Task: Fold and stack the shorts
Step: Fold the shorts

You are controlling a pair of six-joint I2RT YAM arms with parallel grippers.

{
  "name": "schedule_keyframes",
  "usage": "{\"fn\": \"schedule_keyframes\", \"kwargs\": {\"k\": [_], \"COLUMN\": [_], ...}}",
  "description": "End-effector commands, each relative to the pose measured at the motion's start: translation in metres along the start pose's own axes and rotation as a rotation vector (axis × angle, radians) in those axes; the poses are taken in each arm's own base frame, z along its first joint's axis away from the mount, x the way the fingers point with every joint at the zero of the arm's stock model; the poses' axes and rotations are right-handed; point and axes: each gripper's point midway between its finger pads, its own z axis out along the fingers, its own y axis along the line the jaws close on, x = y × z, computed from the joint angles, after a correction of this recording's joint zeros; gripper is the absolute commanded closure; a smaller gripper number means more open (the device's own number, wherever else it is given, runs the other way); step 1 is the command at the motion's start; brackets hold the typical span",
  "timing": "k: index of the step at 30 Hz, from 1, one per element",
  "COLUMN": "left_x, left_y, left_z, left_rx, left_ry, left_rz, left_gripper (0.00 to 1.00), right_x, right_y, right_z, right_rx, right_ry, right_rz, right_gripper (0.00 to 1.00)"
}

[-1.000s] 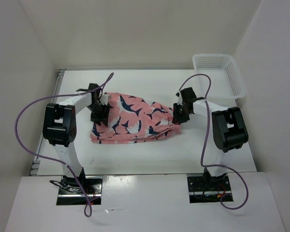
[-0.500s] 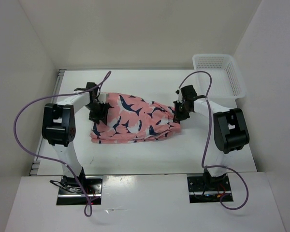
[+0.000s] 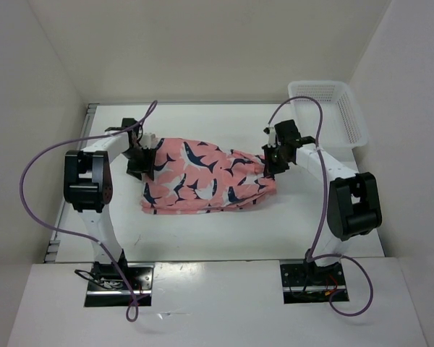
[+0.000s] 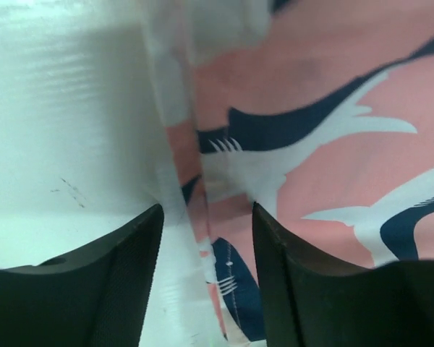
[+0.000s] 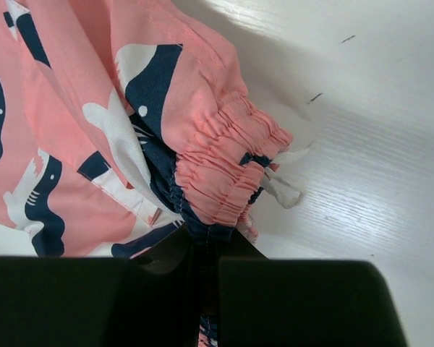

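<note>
The whale-printed pink shorts [image 3: 206, 177] are being held at mid-frame on the white table [image 3: 202, 235], their gathered waistband [image 5: 228, 184] being clenched by the right jaws, their opposite edge being straddled by the parted left jaws.

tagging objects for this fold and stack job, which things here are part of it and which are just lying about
Part of the job:
- shorts
- left pincer, at their left edge
- right pincer, shut on their right end

Just lying about:
- white mesh basket, at the far right corner of the table, apart from the shorts
</note>
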Motion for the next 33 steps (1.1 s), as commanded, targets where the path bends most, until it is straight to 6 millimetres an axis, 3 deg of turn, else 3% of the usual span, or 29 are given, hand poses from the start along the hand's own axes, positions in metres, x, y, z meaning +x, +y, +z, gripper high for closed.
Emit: {"fn": "schedule_keyframes", "kwargs": {"k": [1,3,5,7,8,11,12,14,18,22,28,33], "left_x": [0.000,-0.005,-0.012,-0.011,-0.010,-0.013,-0.012,-0.024,-0.044,-0.057,-0.054,-0.060], "left_y": [-0.001,-0.022,-0.045,-0.073,-0.083,-0.116,-0.122,-0.141,-0.164,-0.184,-0.196,-0.194], "left_z": [0.029,0.031,0.034,0.037,0.040,0.045,0.050,0.049,0.043,0.038,0.049,0.051], "left_rx": [0.037,0.105,0.172,0.216,0.234,0.299,0.314,0.346,0.411,0.434,0.441,0.423], "left_ry": [0.044,0.045,0.045,0.063,0.072,0.077,0.087,0.063,0.019,-0.023,-0.016,-0.037], "left_rz": [-0.002,0.024,0.056,0.109,0.126,0.185,0.194,0.232,0.269,0.315,0.341,0.347], "left_gripper": [0.41,0.54,0.65,0.78,0.80,0.84,0.86,0.88,0.90,0.90,0.90,0.90], "right_x": [-0.036,-0.050,-0.051,-0.071,-0.083,-0.091,-0.104,-0.107,-0.105,-0.102,-0.108,-0.100], "right_y": [-0.007,-0.018,-0.025,-0.031,-0.032,-0.040,-0.034,-0.030,0.006,0.070,0.157,0.193], "right_z": [-0.035,-0.041,-0.048,-0.059,-0.072,-0.087,-0.092,-0.097,-0.084,-0.057,-0.036,-0.008], "right_rx": [0.046,0.078,0.102,0.153,0.176,0.239,0.234,0.277,0.270,0.199,0.084,0.035], "right_ry": [-0.090,-0.096,-0.058,-0.078,-0.094,-0.062,-0.080,-0.065,-0.034,-0.008,-0.044,-0.023], "right_rz": [-0.066,-0.064,-0.075,-0.087,-0.101,-0.114,-0.126,-0.150,-0.190,-0.260,-0.289,-0.293], "right_gripper": [1.00,1.00,1.00,1.00,1.00,1.00,1.00,1.00,1.00,1.00,1.00,1.00]}}
